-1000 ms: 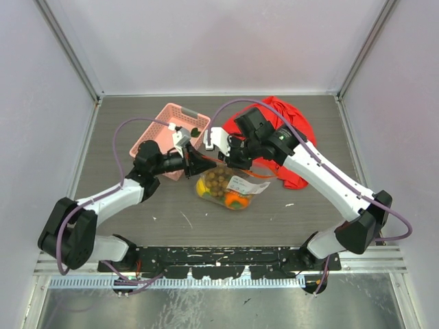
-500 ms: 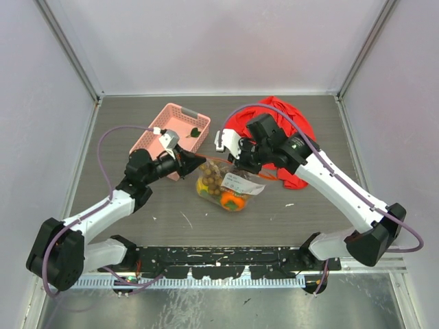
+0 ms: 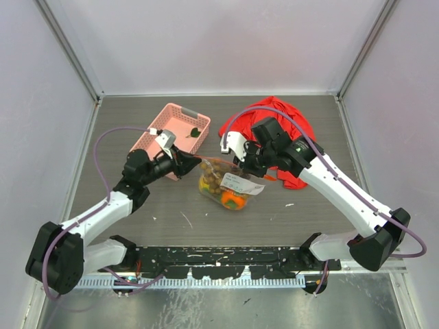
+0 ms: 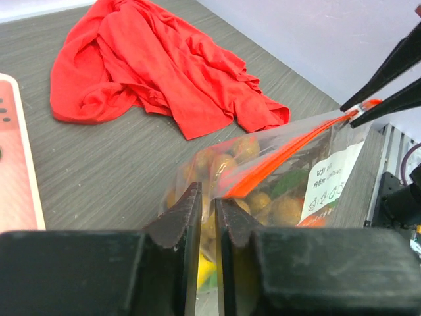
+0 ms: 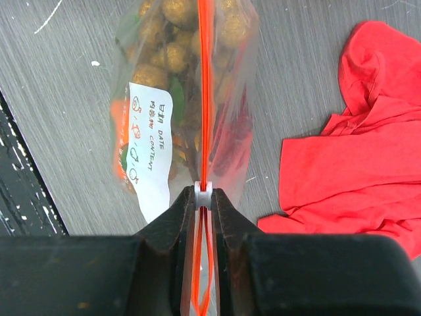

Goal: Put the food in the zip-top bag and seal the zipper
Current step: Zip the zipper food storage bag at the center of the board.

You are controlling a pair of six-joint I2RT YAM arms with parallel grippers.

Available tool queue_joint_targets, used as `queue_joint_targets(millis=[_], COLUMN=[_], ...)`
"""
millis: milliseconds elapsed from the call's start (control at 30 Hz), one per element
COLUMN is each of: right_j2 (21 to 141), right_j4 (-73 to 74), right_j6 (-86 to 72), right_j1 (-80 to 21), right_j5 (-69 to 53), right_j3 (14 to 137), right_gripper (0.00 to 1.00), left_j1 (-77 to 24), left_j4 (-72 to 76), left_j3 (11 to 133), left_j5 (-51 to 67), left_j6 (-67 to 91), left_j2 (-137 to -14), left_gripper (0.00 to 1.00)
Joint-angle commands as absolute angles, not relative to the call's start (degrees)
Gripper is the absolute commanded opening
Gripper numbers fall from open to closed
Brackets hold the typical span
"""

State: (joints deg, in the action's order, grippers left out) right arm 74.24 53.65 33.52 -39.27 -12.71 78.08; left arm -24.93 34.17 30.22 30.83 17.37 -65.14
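Your right gripper (image 5: 204, 192) is clamped on the zipper (image 5: 204, 99) at one end of the bag (image 5: 233, 125). The bag sits on the table (image 3: 260, 226) between the grippers, with the food (image 5: 164, 36) inside. Your left gripper (image 4: 205, 194) shows only a thin slit at the other end; you cannot tell whether it pinches the zipper.

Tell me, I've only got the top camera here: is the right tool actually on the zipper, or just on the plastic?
Observer: The right wrist view shows the right tool shut on the zipper itself.
Operator: And the left tool?
Observer: In the left wrist view, the left tool is nearly closed with a thin slit showing, at the other end of the zip-top bag. I cannot tell whether it grips.
Operator: Does the strip look pressed together?
Observer: From the right wrist, it runs beyond the tool as one straight line over the berries.
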Motion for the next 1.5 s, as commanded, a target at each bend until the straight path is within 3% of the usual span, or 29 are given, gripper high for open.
queue_joint_targets(millis=[0, 100, 200, 533, 933, 1133, 1267, 1400, 1467], right_j2=[73.38, 74.45, 75.02, 73.58, 74.10, 74.61, 74.62, 74.18, 73.67], right_j4=[54.13, 53.97, 54.03, 51.33, 49.59, 49.01, 49.02, 49.04, 49.04], right_j6=[34.37, 34.67, 35.01, 38.50, 38.87, 38.20, 38.08, 37.82, 37.51], right_j1=[-38.90, -38.85, -38.88, -38.85, -38.89, -38.85, -38.86, -38.93, -38.85], right_j5=[-12.40, -13.62, -14.40, -16.72, -19.60, -20.32, -20.09, -19.35, -18.70], right_j3=[81.22, 82.47, 83.53, 82.81, 82.00, 81.72, 81.21, 80.55, 79.94], right_gripper=[0.01, 0.01, 0.01, 0.01, 0.01, 0.01, 0.01, 0.01, 0.01], left_j1=[-23.86, -24.26, -25.62, -29.74, -33.01, -34.43, -34.62, -34.79, -34.71], left_j4=[27.60, 25.51, 21.75, 14.57, 3.44, 2.28, 2.24, 2.11, 1.94], left_j3=[34.38, 35.66, 37.95, 43.16, 53.03, 54.97, 55.67, 56.07, 55.91], left_j5=[29.92, 30.40, 30.84, 37.43, 41.87, 44.21, 45.25, 44.88, 43.12], left_j6=[14.58, 13.40, 10.45, 0.34, -12.81, -13.92, -13.98, -13.60, -12.98], left_j2=[-60.66, -58.24, -57.26, -61.40, -68.84, -72.19, -74.78, -74.93, -74.11], left_gripper=[0.24, 0.43, 0.51, 0.63, 0.62, 0.47, 0.27, 0.01, 0.00])
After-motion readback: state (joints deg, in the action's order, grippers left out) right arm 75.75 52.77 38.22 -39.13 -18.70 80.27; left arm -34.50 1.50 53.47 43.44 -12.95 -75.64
